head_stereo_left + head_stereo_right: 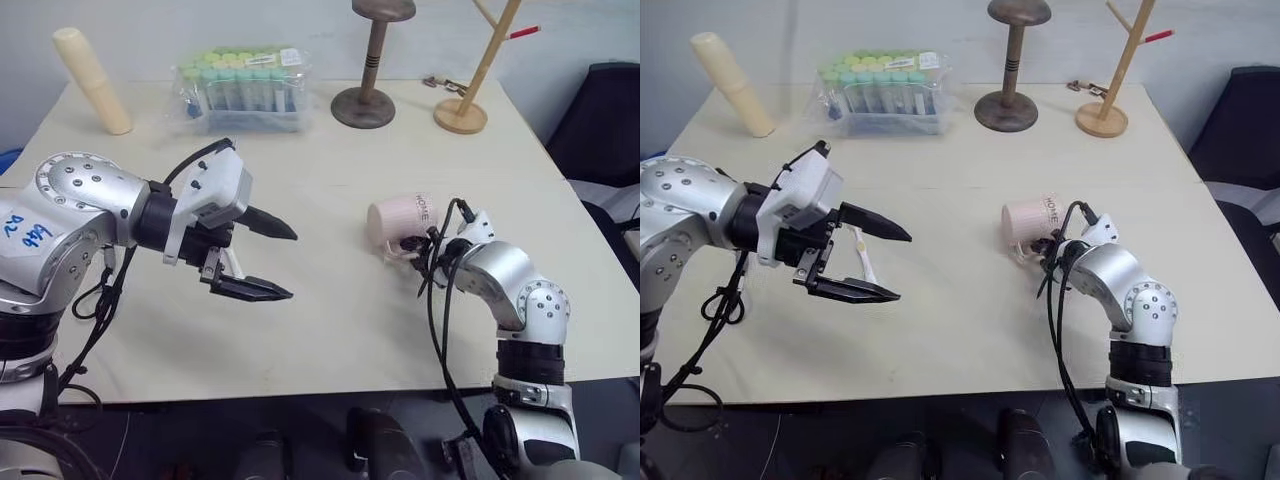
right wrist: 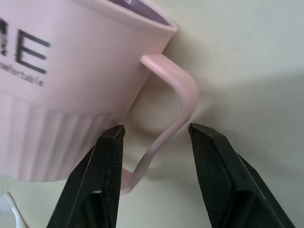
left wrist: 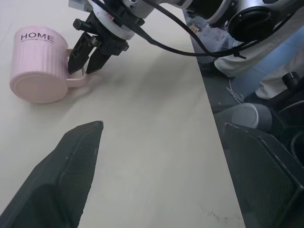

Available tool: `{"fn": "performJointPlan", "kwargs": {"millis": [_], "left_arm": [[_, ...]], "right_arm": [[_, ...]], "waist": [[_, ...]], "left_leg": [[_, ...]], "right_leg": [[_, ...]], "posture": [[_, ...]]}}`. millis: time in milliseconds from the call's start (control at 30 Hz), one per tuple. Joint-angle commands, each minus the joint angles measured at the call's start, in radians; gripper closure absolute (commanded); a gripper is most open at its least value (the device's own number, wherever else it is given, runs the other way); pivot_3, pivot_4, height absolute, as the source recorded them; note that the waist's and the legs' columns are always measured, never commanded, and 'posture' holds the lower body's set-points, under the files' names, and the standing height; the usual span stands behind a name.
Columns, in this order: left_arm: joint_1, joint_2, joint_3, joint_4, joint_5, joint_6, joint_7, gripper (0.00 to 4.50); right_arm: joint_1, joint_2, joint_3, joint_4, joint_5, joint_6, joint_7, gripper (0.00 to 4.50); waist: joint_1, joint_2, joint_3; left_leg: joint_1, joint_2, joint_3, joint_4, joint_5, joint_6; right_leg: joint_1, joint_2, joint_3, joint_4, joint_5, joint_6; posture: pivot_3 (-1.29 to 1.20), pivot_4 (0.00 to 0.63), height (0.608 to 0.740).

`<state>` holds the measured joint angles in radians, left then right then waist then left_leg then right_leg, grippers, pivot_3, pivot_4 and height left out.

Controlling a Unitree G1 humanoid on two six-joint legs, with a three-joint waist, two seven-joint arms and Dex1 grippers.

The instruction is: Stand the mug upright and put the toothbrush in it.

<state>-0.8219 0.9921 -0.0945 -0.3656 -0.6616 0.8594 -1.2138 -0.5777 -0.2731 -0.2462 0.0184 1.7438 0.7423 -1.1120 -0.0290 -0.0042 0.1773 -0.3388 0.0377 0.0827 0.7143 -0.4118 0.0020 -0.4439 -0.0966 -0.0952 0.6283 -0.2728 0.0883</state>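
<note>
The pale pink mug point(image 1: 395, 218) with "HOME" lettering lies on its side on the table, right of centre, its loop handle point(image 2: 175, 95) pointing towards me. My right gripper point(image 2: 153, 127) straddles that handle with one finger on each side; a gap shows on both sides, so it is open. From the left wrist view, the right gripper point(image 3: 81, 71) has its tips at the handle. The toothbrush point(image 1: 862, 256) lies flat on the table, partly hidden under my left gripper point(image 1: 292, 264). That gripper hovers above the table, open and holding nothing.
A leaning cream cylinder point(image 1: 92, 80) and a clear box of capped tubes point(image 1: 245, 88) stand at the back left. A dark pedestal stand point(image 1: 365, 100) and a wooden peg stand point(image 1: 465, 110) are at the back right. The table's right edge point(image 1: 590, 250) runs close to the right arm.
</note>
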Motion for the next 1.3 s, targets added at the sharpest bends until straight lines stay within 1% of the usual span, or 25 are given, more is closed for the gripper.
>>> {"fn": "performJointPlan", "kwargs": {"millis": [33, 167, 200, 267, 300, 333, 367, 400, 433, 500, 633, 700, 767, 867, 967, 1033, 1100, 1167, 1233, 1300], "left_arm": [[-0.032, -0.002, 0.014, 0.004, 0.005, -0.007, -0.003, 0.2], [-0.035, 0.002, 0.016, 0.005, 0.002, -0.004, -0.005, 0.2], [-0.036, 0.002, 0.017, 0.005, 0.001, -0.004, -0.005, 0.2], [-0.038, 0.001, 0.017, 0.007, 0.003, -0.005, -0.003, 0.2], [-0.039, 0.0, 0.016, 0.009, 0.006, -0.007, -0.001, 0.2], [-0.042, -0.003, 0.014, 0.013, 0.012, -0.012, 0.004, 0.2], [-0.045, -0.006, 0.013, 0.017, 0.016, -0.013, 0.008, 0.2], [-0.048, -0.008, 0.013, 0.02, 0.018, -0.014, 0.01, 0.2], [-0.049, -0.009, 0.012, 0.022, 0.019, -0.014, 0.011, 0.2], [-0.052, -0.012, 0.014, 0.025, 0.019, -0.012, 0.014, 0.2], [-0.046, -0.018, 0.025, 0.028, 0.017, -0.007, 0.029, 0.2], [-0.027, -0.024, 0.065, 0.044, 0.01, 0.015, 0.079, 0.2], [0.001, -0.028, 0.124, 0.06, -0.005, 0.053, 0.136, 0.2], [0.049, -0.018, 0.233, 0.055, -0.062, 0.135, 0.194, 0.2], [0.116, 0.011, 0.363, 0.031, -0.119, 0.229, 0.248, 0.2], [0.156, 0.033, 0.418, 0.019, -0.139, 0.26, 0.267, 0.2], [0.207, 0.061, 0.474, 0.005, -0.156, 0.283, 0.276, 0.2], [0.235, 0.073, 0.507, -0.007, -0.177, 0.299, 0.289, 0.2], [0.249, 0.075, 0.519, -0.019, -0.189, 0.306, 0.307, 0.2], [0.286, 0.084, 0.529, -0.047, -0.193, 0.303, 0.313, 0.2]], "right_arm": [[0.018, 0.017, 0.001, 0.063, -0.043, 0.003, 0.014, 2.3], [0.003, 0.022, -0.001, 0.079, -0.075, 0.007, 0.038, 2.3], [0.002, 0.023, -0.003, 0.082, -0.085, 0.006, 0.043, 2.49], [-0.001, 0.025, -0.007, 0.088, -0.099, 0.008, 0.051, 2.93], [-0.003, 0.026, -0.008, 0.09, -0.105, 0.009, 0.055, 3.3], [-0.004, 0.026, -0.009, 0.091, -0.11, 0.014, 0.061, 3.58], [-0.005, 0.026, -0.011, 0.091, -0.114, 0.017, 0.065, 4.04], [-0.004, 0.026, -0.012, 0.09, -0.117, 0.021, 0.069, 4.36], [-0.004, 0.027, -0.014, 0.089, -0.119, 0.024, 0.072, 4.46], [-0.002, 0.021, -0.016, 0.083, -0.132, 0.035, 0.085, 4.46], [-0.014, -0.001, -0.009, 0.056, -0.172, 0.076, 0.163, 4.46], [-0.05, -0.112, 0.103, -0.031, -0.375, 0.09, 0.432, 4.46], [-0.068, -0.186, 0.201, -0.092, -0.552, 0.048, 0.653, 4.46], [-0.081, -0.193, 0.285, -0.085, -0.751, -0.061, 0.843, 4.46], [-0.128, -0.14, 0.411, 0.001, -1.018, -0.272, 1.039, 4.46], [-0.144, -0.086, 0.457, 0.077, -1.142, -0.396, 1.135, 4.46], [-0.156, -0.014, 0.511, 0.206, -1.278, -0.567, 1.218, 4.46], [-0.166, 0.058, 0.514, 0.33, -1.356, -0.694, 1.266, 4.46], [-0.177, 0.11, 0.498, 0.429, -1.399, -0.778, 1.31, 4.46], [-0.179, 0.162, 0.512, 0.536, -1.47, -0.877, 1.339, 4.46]], "waist": [[0.0, 0.0, 0.0], [0.0, -0.001, -0.001], [0.0, -0.001, -0.001], [0.0, -0.001, -0.001], [-0.001, -0.001, -0.001], [0.0, -0.001, -0.001], [0.0, -0.001, -0.001], [0.0, -0.001, -0.001], [0.0, -0.001, -0.001], [0.0, -0.001, -0.001], [0.0, -0.001, -0.001], [0.0, 0.001, 0.001], [0.001, 0.004, 0.003], [-0.004, 0.004, 0.003], [-0.011, 0.004, 0.003], [-0.011, 0.004, 0.003], [-0.014, 0.004, 0.003], [-0.012, 0.004, 0.003], [-0.007, 0.004, 0.003], [-0.006, 0.004, 0.003]], "left_leg": [[0.0, 0.0, 0.0, 0.0, 0.0, 0.0], [0.0, 0.0, 0.0, 0.0, 0.0, 0.0], [0.0, 0.0, 0.0, 0.0, 0.0, 0.0], [0.0, 0.001, 0.0, 0.0, 0.0, 0.0], [0.0, 0.001, 0.0, 0.0, 0.0, 0.0], [0.0, 0.001, 0.0, 0.0, 0.0, 0.0], [0.0, 0.001, 0.0, 0.0, 0.0, 0.0], [0.0, 0.001, 0.0, 0.0, 0.0, 0.0], [0.0, 0.001, 0.0, 0.0, 0.0, 0.0], [0.0, 0.001, 0.0, 0.0, 0.0, 0.0], [0.0, 0.001, 0.0, 0.0, 0.0, 0.0], [-0.001, 0.0, 0.0, 0.0, 0.0, 0.0], [-0.002, -0.001, 0.001, 0.0, 0.0, 0.001], [-0.003, -0.004, 0.001, -0.001, -0.001, 0.002], [-0.003, -0.003, 0.001, -0.004, 0.0, 0.002], [-0.003, -0.004, 0.001, -0.004, 0.0, 0.001], [-0.003, -0.005, 0.001, -0.004, 0.0, 0.001], [-0.003, -0.006, 0.001, -0.004, 0.0, 0.001], [-0.004, -0.006, -0.002, -0.003, 0.0, 0.001], [-0.006, -0.006, -0.005, 0.0, 0.0, 0.001]], "right_leg": [[0.0, 0.0, 0.0, 0.0, 0.0, 0.0], [0.0, 0.0, 0.0, 0.0, 0.0, 0.0], [0.0, 0.0, 0.0, 0.0, 0.0, 0.0], [0.0, 0.0, 0.0, 0.0, 0.0, 0.0], [0.0, 0.0, 0.0, 0.0, 0.0, 0.0], [0.0, 0.0, 0.0, 0.0, 0.0, 0.0], [0.0, 0.0, 0.0, 0.0, 0.0, 0.0], [0.0, 0.0, 0.0, 0.0, 0.0, 0.0], [0.0, 0.0, 0.0, 0.0, 0.0, 0.0], [0.0, 0.0, 0.0, 0.0, 0.0, 0.0], [0.0, 0.0, 0.0, 0.0, 0.0, 0.0], [0.0, 0.0, 0.0, 0.0, 0.0, 0.0], [-0.002, 0.0, 0.002, 0.0, 0.001, 0.001], [-0.004, 0.002, 0.001, -0.001, 0.001, 0.001], [-0.005, 0.002, 0.001, -0.002, 0.001, 0.001], [-0.005, 0.002, 0.001, -0.002, 0.001, 0.001], [-0.005, 0.001, -0.003, -0.002, 0.001, 0.001], [-0.005, 0.0, -0.007, -0.002, 0.001, 0.001], [-0.004, -0.002, -0.009, -0.002, 0.001, 0.001], [-0.003, -0.002, -0.011, -0.002, 0.001, 0.001]], "posture": [[0.0, 0.15, 0.74], [0.0, 0.15, 0.74], [0.0, 0.15, 0.74], [0.0, 0.15, 0.74], [0.0, 0.15, 0.74], [0.0, 0.15, 0.74], [0.0, 0.15, 0.74], [0.0, 0.15, 0.74], [0.0, 0.15, 0.74], [0.0, 0.15, 0.74], [0.0, 0.15, 0.74], [0.0, 0.15, 0.74], [0.0, 0.15, 0.74], [0.0, 0.15, 0.74], [0.0, 0.15, 0.74], [0.0, 0.15, 0.74], [0.0, 0.15, 0.74], [0.0, 0.15, 0.74], [0.0, 0.15, 0.74], [0.0, 0.15, 0.74]]}}
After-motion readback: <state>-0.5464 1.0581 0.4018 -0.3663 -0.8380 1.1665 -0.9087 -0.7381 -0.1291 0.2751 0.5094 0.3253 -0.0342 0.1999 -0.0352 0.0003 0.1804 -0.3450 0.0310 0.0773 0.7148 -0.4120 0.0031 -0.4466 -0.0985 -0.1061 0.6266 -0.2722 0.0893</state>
